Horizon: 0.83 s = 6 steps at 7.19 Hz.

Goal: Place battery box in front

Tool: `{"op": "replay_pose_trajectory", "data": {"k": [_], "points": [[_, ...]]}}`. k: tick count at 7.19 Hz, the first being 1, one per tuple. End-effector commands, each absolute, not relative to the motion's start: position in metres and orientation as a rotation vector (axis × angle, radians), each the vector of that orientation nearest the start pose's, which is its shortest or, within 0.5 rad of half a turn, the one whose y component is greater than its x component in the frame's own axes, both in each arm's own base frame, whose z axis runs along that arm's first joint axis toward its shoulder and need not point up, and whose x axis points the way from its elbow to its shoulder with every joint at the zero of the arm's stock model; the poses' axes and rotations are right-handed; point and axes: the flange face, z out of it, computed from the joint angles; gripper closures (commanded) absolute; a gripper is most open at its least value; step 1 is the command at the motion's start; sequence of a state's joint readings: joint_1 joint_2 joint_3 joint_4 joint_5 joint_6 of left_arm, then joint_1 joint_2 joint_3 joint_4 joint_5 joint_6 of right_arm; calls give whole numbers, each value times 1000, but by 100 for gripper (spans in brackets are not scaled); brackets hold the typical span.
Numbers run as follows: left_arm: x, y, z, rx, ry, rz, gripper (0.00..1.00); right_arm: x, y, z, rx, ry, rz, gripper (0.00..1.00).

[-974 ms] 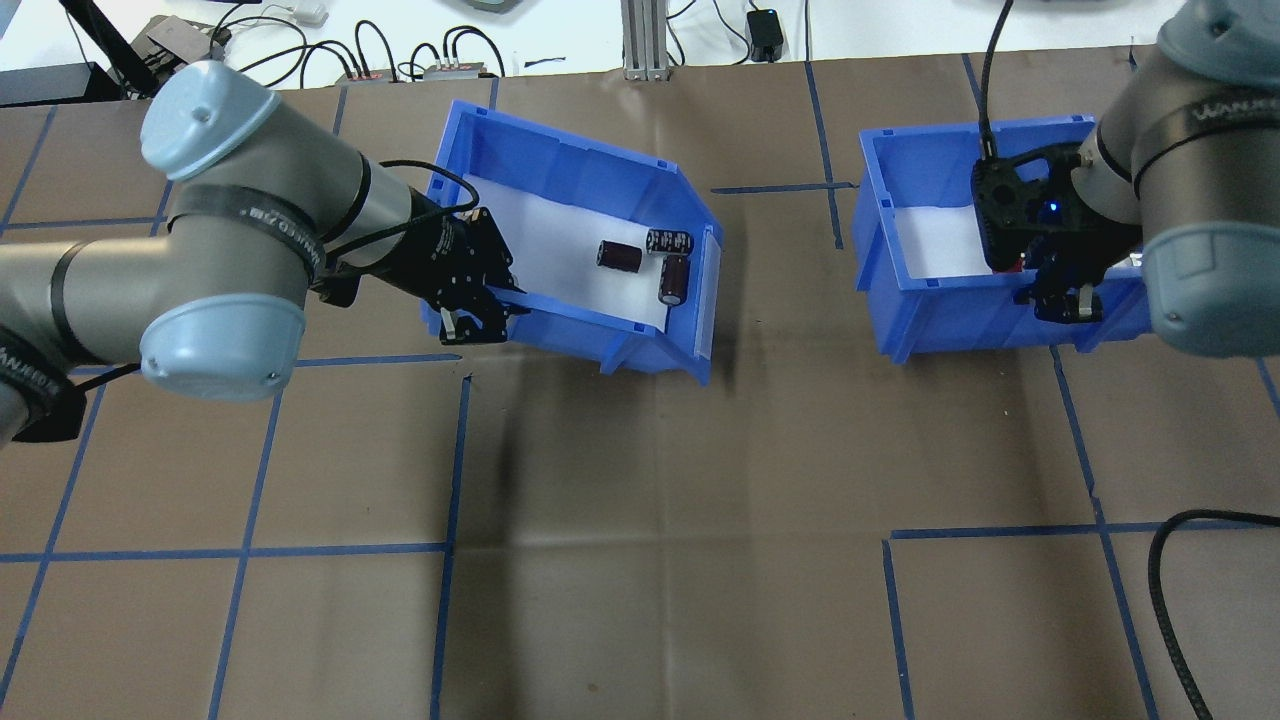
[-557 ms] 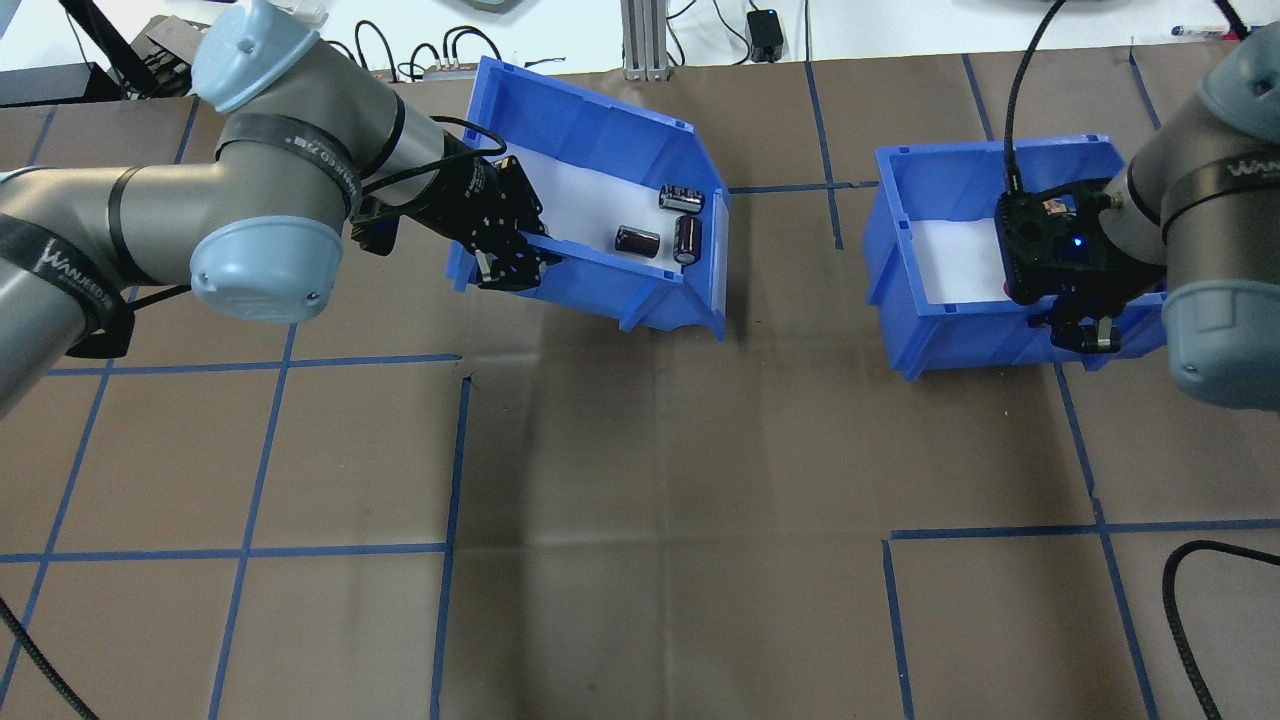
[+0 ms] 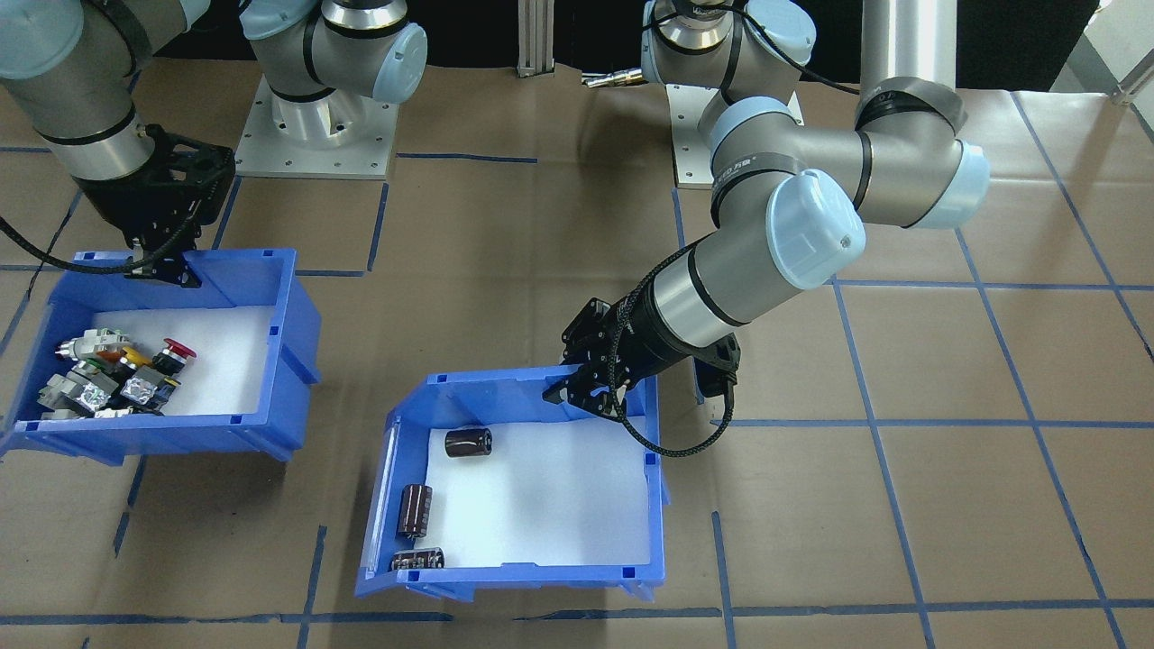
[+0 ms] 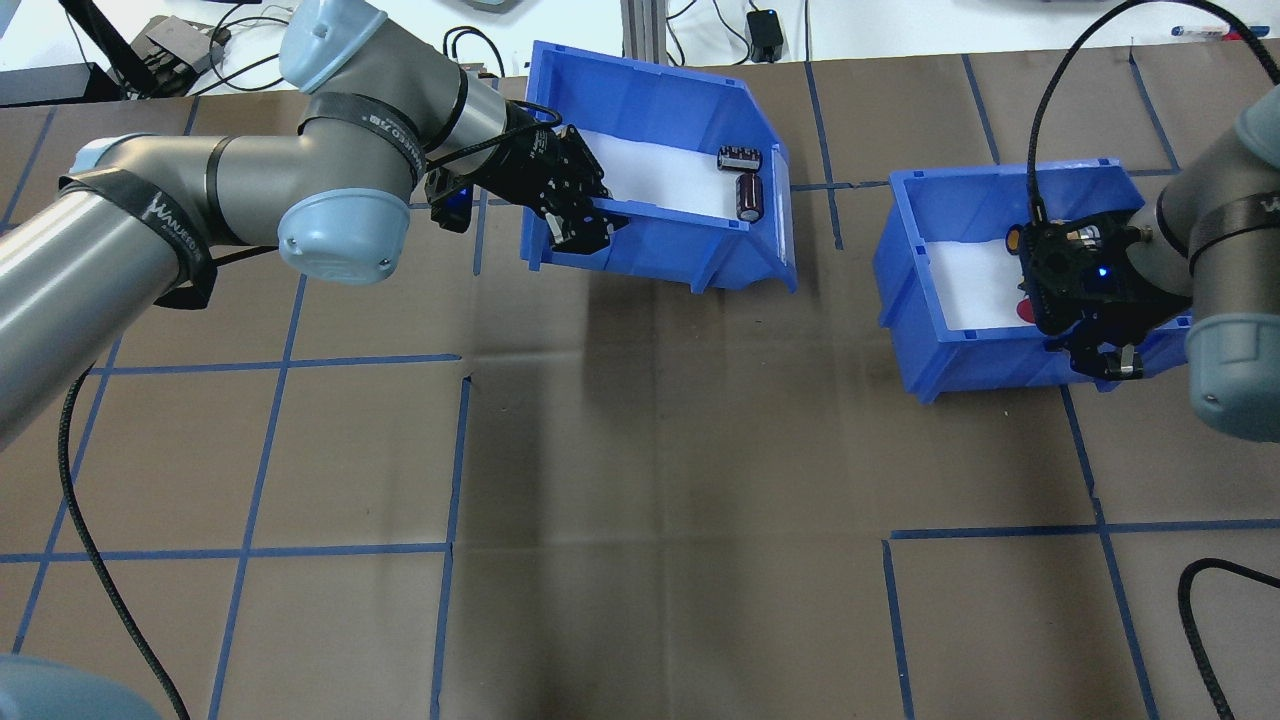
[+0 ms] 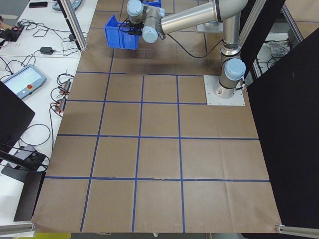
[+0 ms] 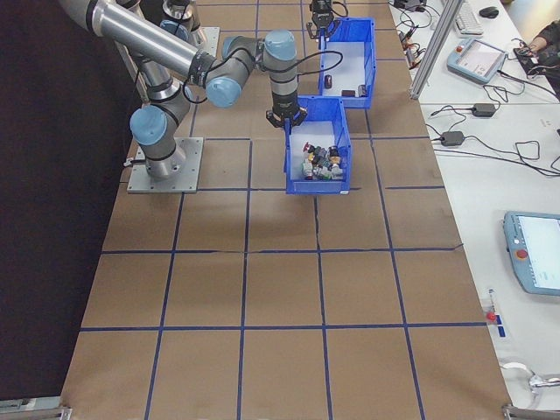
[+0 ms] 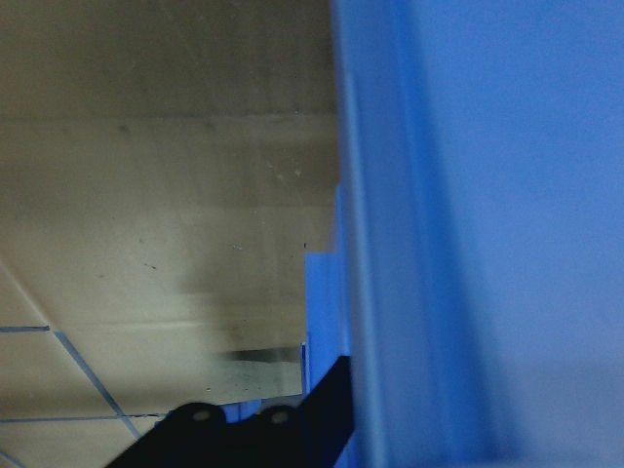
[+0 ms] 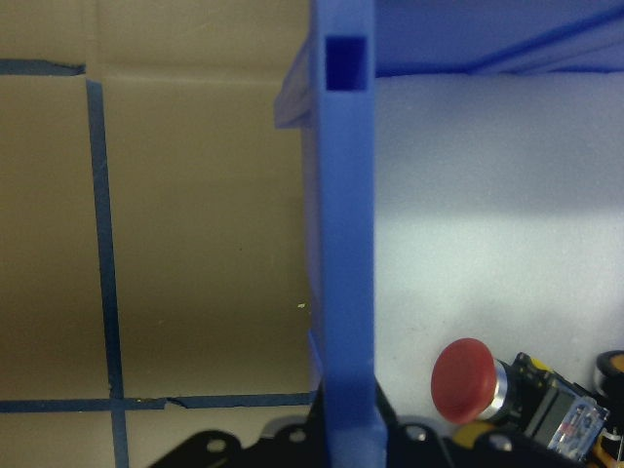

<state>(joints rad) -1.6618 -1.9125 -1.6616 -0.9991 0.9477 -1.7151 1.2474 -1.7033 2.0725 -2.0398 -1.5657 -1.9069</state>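
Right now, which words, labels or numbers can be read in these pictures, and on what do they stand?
Nothing reads with certainty.
Black bands on the left arm: white lettering, too blurred to spell.
Cells in the battery box: print too small to read.

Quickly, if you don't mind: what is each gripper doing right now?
Left gripper: shut on the battery box wall.
Right gripper: shut on the switch bin wall.

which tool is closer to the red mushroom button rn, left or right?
Right. The right tool is clamped on the wall of the switch bin, beside the red mushroom button. The left tool grips the battery box, a bin away.
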Motion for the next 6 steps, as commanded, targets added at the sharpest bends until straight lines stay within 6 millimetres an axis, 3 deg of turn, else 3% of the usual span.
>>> {"op": "replay_pose_trajectory", "data": {"k": [1, 2, 3, 5, 6], "points": [[-254, -595, 316, -2587, 2402, 927, 99, -10, -438, 353, -2298, 2271, -64, 100], [-255, -600, 309, -2635, 2407, 906, 99, -7, -431, 353, -2291, 2281, -67, 100], [-257, -604, 297, -2665, 2378, 906, 95, 0, -412, 349, -2295, 2282, -67, 100], [-254, -611, 288, -2659, 2390, 879, 80, 6, -392, 357, -2314, 2294, -79, 100], [-254, -612, 278, -2664, 2371, 884, 64, 7, -387, 353, -2306, 2293, -74, 100]]}}
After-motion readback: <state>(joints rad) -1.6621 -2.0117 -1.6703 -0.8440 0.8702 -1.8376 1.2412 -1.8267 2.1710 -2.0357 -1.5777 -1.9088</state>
